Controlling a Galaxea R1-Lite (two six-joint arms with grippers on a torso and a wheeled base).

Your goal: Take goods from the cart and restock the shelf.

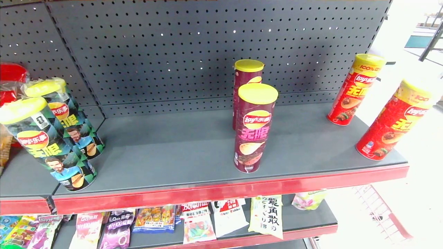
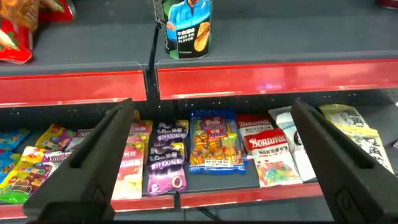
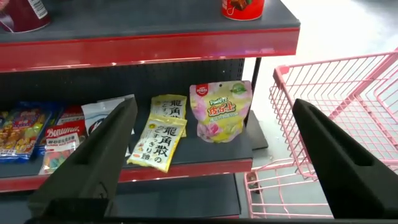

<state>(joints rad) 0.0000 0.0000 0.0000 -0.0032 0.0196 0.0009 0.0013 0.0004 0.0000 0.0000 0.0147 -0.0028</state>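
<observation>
Grey shelf [image 1: 166,152], pegboard back [image 1: 193,45], pink cart [image 3: 339,93]

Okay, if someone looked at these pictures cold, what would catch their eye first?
Two maroon chip cans stand one behind the other in the middle of the upper shelf, with red cans at its right end and green cans at its left. Below, snack bags line the lower shelf, and a pink cart sits off to the right.

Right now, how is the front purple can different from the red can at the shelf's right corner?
The purple can is dark purple; the red can is bright red. The purple can stands mid-shelf, a twin can close behind; the red can stands at the right front corner. Both are upright with yellow lids.
</observation>
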